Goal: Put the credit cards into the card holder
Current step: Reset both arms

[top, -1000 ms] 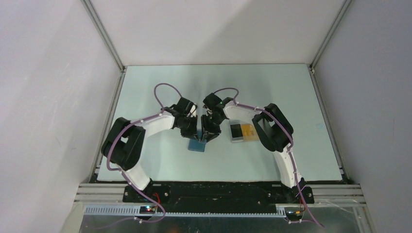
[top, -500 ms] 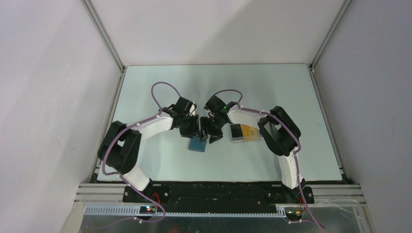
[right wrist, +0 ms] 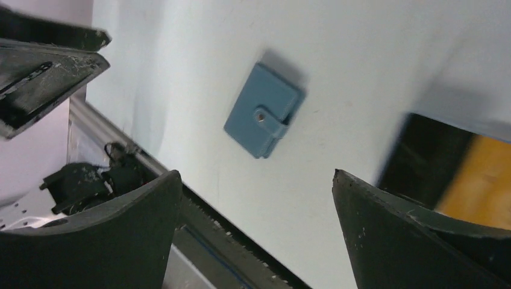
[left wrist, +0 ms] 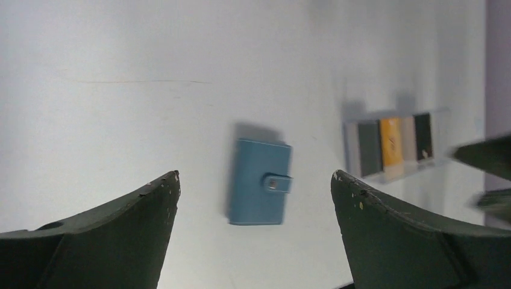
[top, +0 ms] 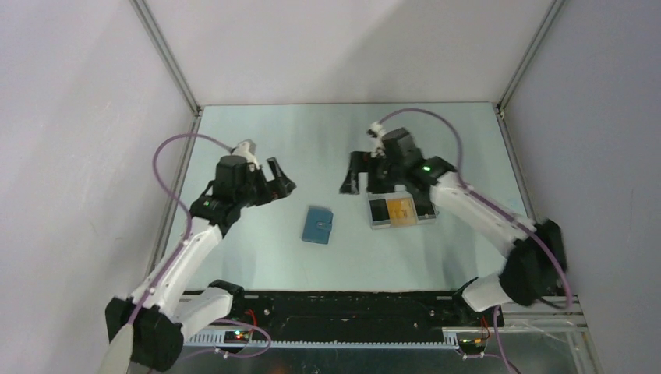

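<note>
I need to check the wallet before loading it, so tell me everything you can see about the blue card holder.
The card holder is a small blue book-style wallet, matte and leather-like in look. It is folded shut, with a short strap bearing a round metallic stud wrapped over one edge. It lies flat, slightly askew, on the pale table, between the two arms and left of the clear tray, apart from it. Only the table touches it.

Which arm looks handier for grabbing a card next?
Probably the right: the right gripper hangs open just by the tray of cards, while the left gripper sits farther off, past the closed holder.
</note>
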Robot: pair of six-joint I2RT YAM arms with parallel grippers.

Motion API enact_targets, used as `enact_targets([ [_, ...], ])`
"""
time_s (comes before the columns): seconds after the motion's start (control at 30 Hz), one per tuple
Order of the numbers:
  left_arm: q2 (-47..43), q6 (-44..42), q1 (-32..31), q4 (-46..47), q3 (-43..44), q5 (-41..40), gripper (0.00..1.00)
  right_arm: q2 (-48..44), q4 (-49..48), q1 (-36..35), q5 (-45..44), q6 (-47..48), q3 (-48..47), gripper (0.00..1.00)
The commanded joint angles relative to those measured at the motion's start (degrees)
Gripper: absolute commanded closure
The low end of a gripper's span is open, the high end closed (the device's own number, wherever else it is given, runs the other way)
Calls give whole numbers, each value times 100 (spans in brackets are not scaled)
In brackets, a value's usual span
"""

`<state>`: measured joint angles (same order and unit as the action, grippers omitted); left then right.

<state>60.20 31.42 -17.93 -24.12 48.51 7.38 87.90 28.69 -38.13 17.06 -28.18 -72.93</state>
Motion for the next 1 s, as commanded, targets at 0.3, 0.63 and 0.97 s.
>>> enact_targets([
  [0.3,-3406,-1572,676,1193,-2322,-3169,0,-5463,-2039,2271,-3392,951,4530,1],
  [0.63,-3553,-2521,676,4894,-4726,-4376,0,-4948,-5936,2942,-3916,2289,6915,1],
  [0.97,-188,-3858,720,8804,-4494,-3701,0,-2814,-8233,4319,-1964,2058,6719,1],
])
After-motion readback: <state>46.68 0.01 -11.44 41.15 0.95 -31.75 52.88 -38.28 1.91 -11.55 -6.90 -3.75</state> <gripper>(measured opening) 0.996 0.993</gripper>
